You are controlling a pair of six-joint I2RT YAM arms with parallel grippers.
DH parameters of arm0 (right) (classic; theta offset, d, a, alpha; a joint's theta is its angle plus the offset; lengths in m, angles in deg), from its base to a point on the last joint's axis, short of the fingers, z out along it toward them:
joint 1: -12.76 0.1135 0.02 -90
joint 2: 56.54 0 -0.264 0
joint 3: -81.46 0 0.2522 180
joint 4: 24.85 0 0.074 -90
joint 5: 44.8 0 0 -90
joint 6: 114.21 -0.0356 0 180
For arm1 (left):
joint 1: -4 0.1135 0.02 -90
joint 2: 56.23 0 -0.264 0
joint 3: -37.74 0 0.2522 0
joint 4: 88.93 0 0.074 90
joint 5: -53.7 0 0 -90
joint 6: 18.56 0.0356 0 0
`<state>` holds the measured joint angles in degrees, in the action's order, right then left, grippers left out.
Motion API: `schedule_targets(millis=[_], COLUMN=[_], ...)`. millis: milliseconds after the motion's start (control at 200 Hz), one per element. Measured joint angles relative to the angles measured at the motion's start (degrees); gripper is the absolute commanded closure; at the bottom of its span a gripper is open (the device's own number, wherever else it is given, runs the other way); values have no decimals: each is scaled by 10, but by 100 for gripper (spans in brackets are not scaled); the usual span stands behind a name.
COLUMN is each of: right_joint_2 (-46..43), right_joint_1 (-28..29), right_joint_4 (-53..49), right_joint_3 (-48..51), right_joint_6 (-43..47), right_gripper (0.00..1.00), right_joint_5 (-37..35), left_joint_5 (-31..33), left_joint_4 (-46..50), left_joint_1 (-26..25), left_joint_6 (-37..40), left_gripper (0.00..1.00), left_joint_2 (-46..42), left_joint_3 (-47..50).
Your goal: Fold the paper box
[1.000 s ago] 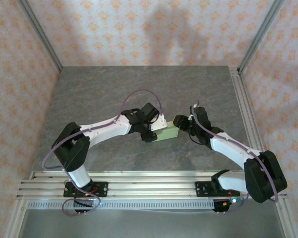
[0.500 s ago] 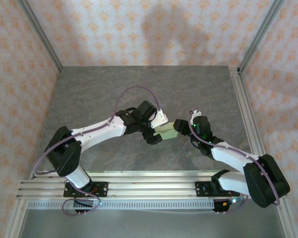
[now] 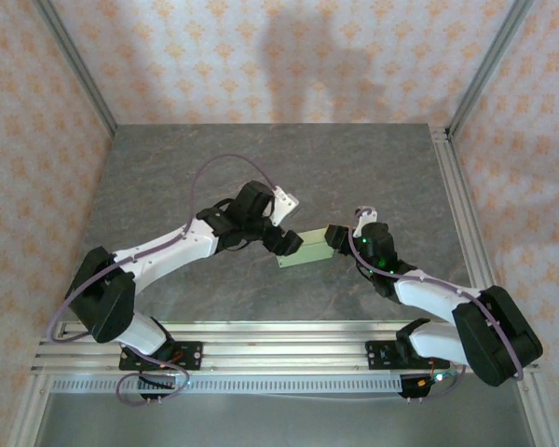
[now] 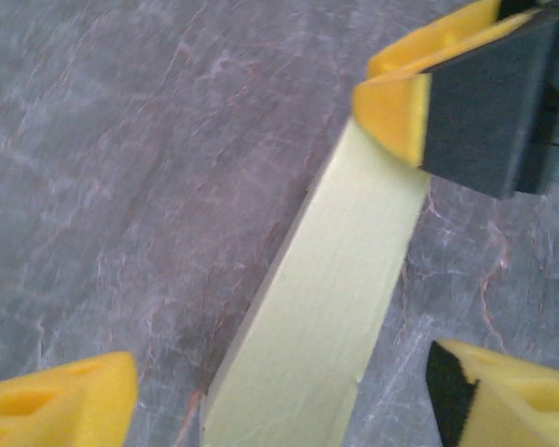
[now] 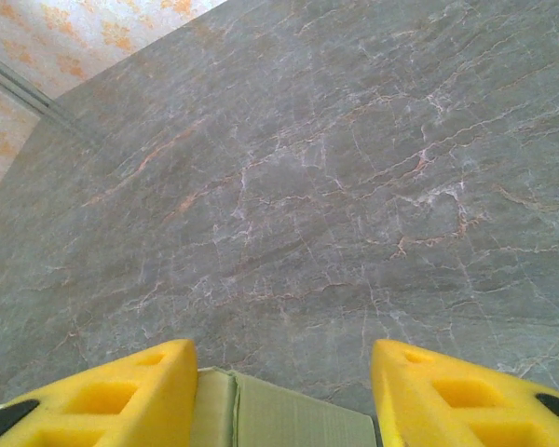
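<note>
— Fingers (image 4: 65, 400) of the left gripper (image 4: 279, 396)?
— Spread wide; the paper box (image 4: 326, 307) sits between them, touching neither, on the table (image 4: 121, 140).
— And the right gripper (image 5: 284, 391)?
— Pinching the box's right end.

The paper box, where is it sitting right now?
In the top view the paper box is near the middle of the table, its right end pinched by the right gripper, its left end between the fingers of the open left gripper.

White links (image 3: 172, 247), black joints (image 3: 112, 303), looping purple cables (image 3: 231, 156) — yellow foam-padded jaws
</note>
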<state>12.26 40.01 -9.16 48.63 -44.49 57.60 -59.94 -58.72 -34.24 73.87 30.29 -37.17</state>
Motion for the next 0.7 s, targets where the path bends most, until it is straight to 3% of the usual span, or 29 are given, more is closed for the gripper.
schedule_targets(millis=[405,541,701], right_joint_2=[5,-4,-36], right_joint_1=[1,1,1], right_joint_4=[4,-13,-50], right_joint_3=[-1,-4,-4], right_joint_6=[0,-2,-12], right_gripper=[48,40,28], right_joint_5=[0,0,26], left_joint_5=[-15,-19,-21], left_joint_4=[-28,-46,-64], left_joint_1=[11,12,13], left_joint_6=[-21,-21,-20], left_gripper=[55,61,62], left_joint_2=[25,25,28], left_joint_3=[42,51,54])
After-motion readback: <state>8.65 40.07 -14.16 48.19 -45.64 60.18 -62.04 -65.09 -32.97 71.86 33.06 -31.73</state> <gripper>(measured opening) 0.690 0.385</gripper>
